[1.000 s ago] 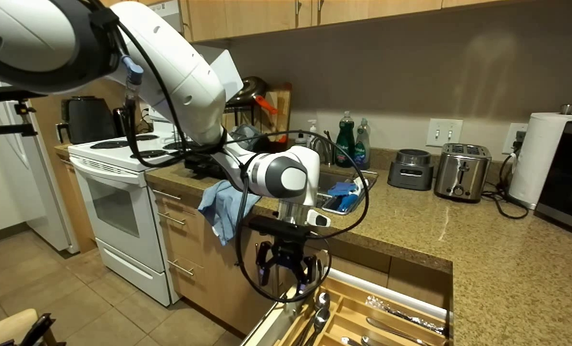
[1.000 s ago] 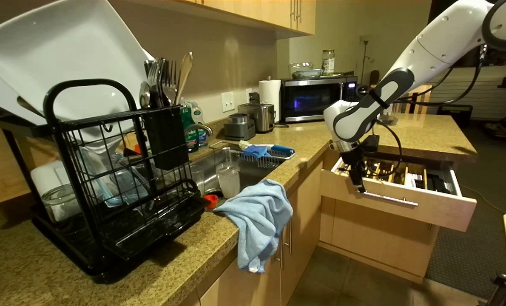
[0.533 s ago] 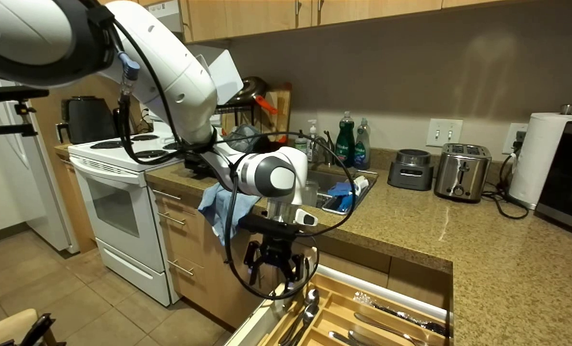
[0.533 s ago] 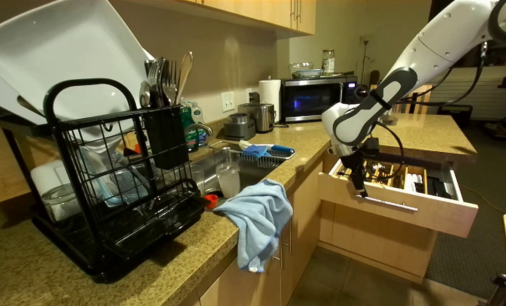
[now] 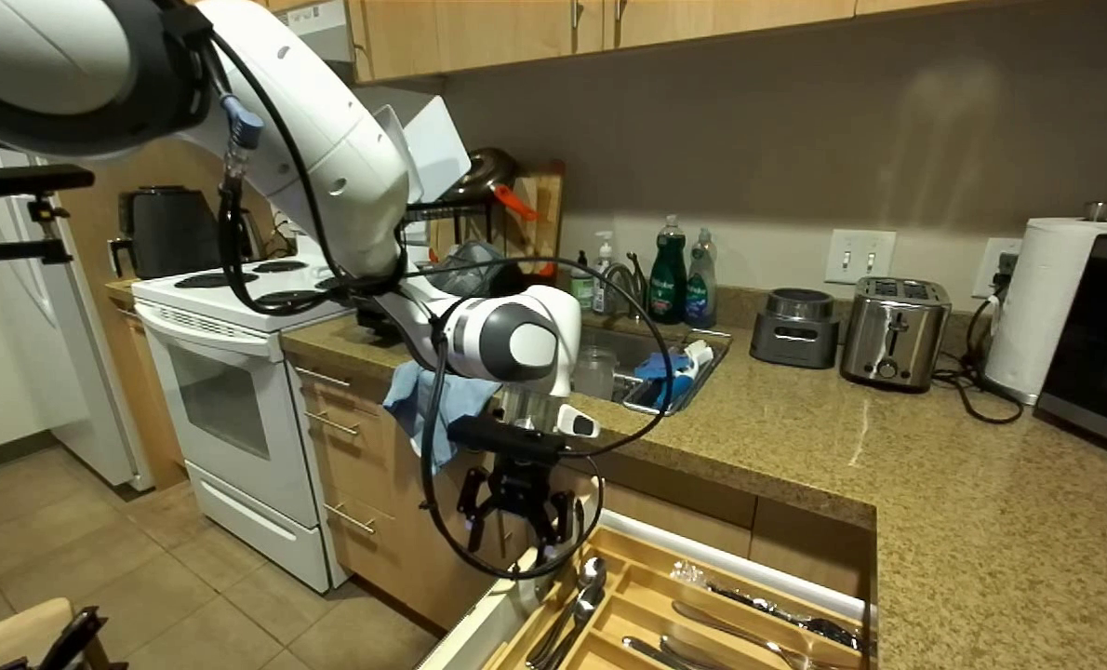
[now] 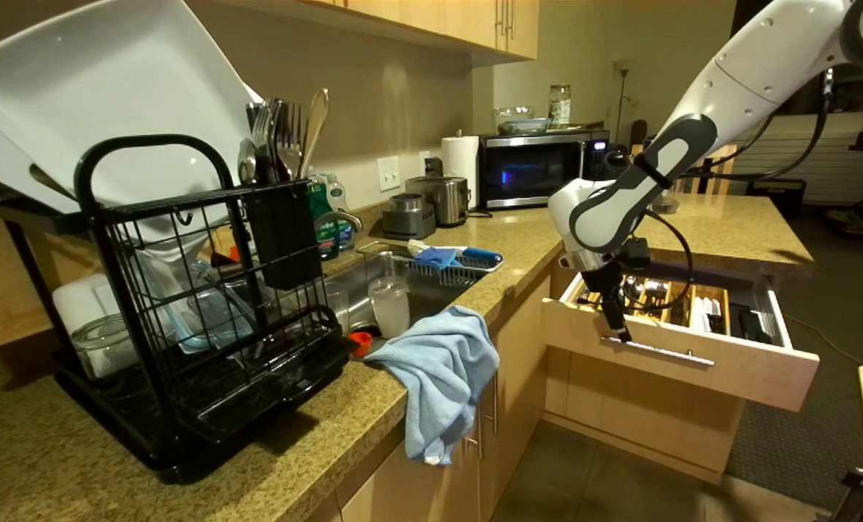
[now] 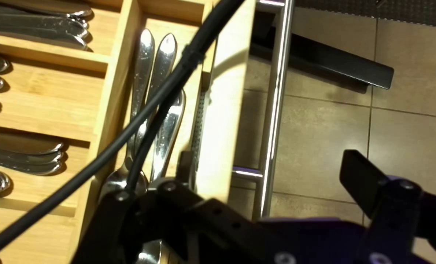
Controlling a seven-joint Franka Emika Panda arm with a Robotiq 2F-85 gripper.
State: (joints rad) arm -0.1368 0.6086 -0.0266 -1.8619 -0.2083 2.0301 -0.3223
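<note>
My gripper point(image 5: 513, 547) is open at the front of a pulled-out drawer, also seen in an exterior view point(image 6: 611, 319). In the wrist view its fingers point(image 7: 271, 161) straddle the pale drawer front point(image 7: 221, 128). One finger is inside the drawer, close to the inner face. The other is outside, beyond the silver bar handle point(image 7: 276, 110), apart from it. Whether the inner finger touches the panel is hard to tell. The drawer front point(image 6: 750, 366) and its handle point(image 6: 656, 351) show in an exterior view. A wooden cutlery tray point(image 7: 104, 99) inside holds spoons point(image 7: 143, 73) and knives point(image 7: 34, 25).
The granite counter point(image 5: 777, 437) overhangs the drawer. A sink point(image 6: 431, 293), a blue cloth point(image 6: 439, 377) and a black dish rack point(image 6: 207, 304) stand along the counter. A toaster point(image 5: 896, 335) is at the back. A black cable point(image 7: 130, 128) crosses the wrist view.
The drawer has slid further out of the cabinet. My gripper and arm have moved outward with it, the fingers staying open around the drawer front.
</note>
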